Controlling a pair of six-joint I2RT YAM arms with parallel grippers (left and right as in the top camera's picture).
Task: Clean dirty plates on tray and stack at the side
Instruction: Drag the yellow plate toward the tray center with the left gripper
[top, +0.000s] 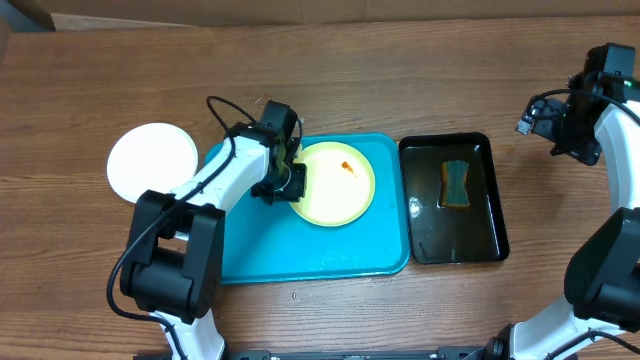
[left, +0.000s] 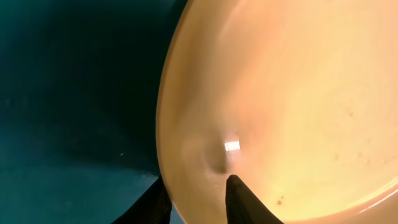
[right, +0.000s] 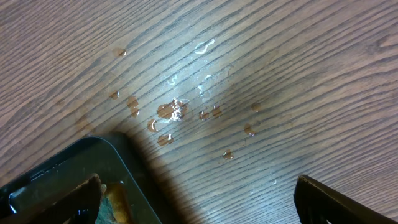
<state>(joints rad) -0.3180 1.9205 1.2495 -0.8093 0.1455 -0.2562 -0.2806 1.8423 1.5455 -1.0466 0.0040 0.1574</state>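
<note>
A smooth round pale yellow plate (top: 335, 185), orange-smeared, lies on the glossy turquoise plastic tray (top: 310, 262), the left gripper (left: 196, 202) straddling its rim, pinching or not I cannot tell, while the right gripper (right: 199, 205) hangs spread wide over the wet wood-grain desk (right: 280, 74).

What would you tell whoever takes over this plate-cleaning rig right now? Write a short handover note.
Left gripper: fingers straddle the rim of the yellow plate; grip unclear.
Right gripper: open, empty, above the table beside the black tray.
The yellow plate lies on the blue tray, orange smear on it.
White plate sits on the table, off the tray, looking clean.
Left: wipe the yellow plate, stack it.
</note>
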